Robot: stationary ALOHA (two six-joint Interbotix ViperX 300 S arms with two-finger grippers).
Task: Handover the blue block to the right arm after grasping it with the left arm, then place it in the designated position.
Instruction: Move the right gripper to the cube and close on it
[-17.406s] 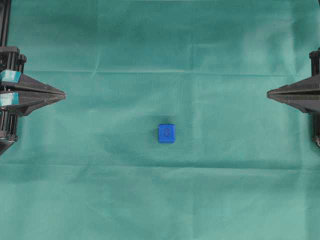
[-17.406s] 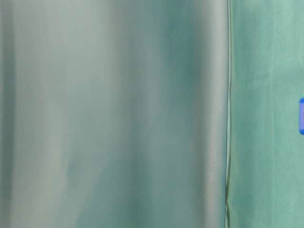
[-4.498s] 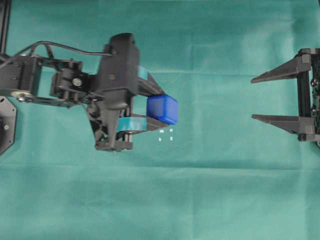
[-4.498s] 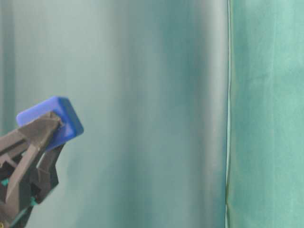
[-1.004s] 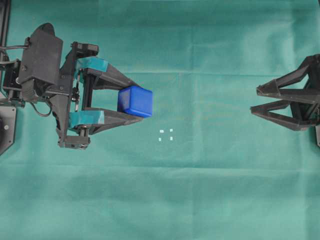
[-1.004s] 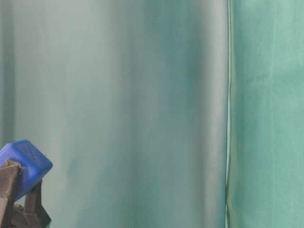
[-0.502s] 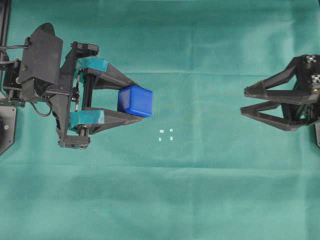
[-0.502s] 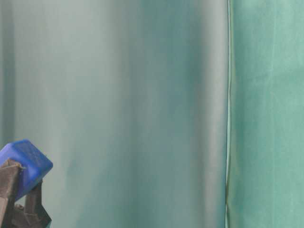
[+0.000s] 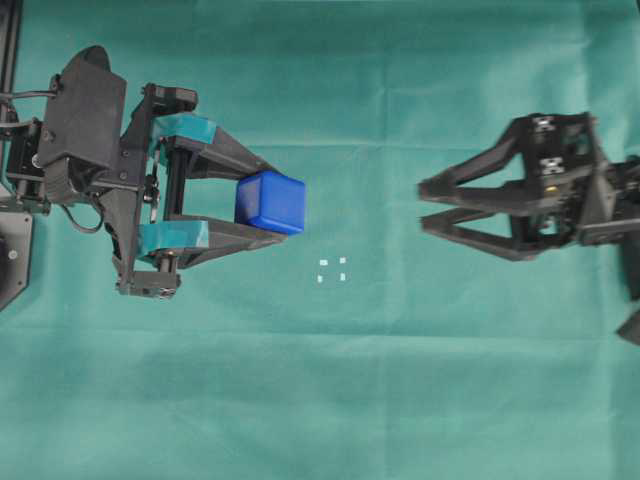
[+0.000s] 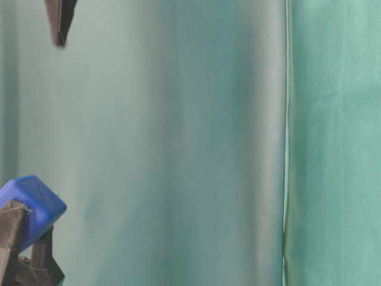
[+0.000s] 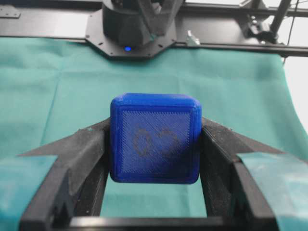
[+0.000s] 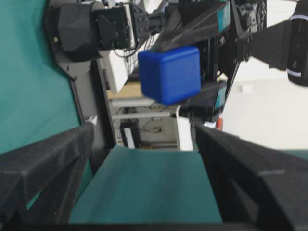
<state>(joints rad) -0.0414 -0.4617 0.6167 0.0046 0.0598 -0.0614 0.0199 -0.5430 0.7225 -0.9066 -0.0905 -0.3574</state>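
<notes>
Two end effectors face each other across the green cloth [image 9: 400,380]. The left end effector [image 9: 285,205], its fingers banded in turquoise tape, pinches the blue block [image 9: 270,202] between its tips; the left wrist view shows the block [image 11: 155,138] clamped on two opposite sides, with the face bearing a faint dark figure turned toward the camera. Held out at the fingertips like this, the block's far end is exposed, which I judge leaves room for a second grip. The block is lifted off the cloth, as the table-level view suggests [image 10: 33,205], and sits up and to the left of the designated position [image 9: 332,269], four tiny white marks in a square, bare.

The right end effector [image 9: 422,205] has its all-black fingers spread wide, tips pointing at the block but well apart from it. Its wrist looks rolled, so its fingers seem set to close across the free faces; the right wrist view frames the block [image 12: 169,73] ahead between the spread fingers.

Both arms reach inward, roughly level. The handover is not yet made.
</notes>
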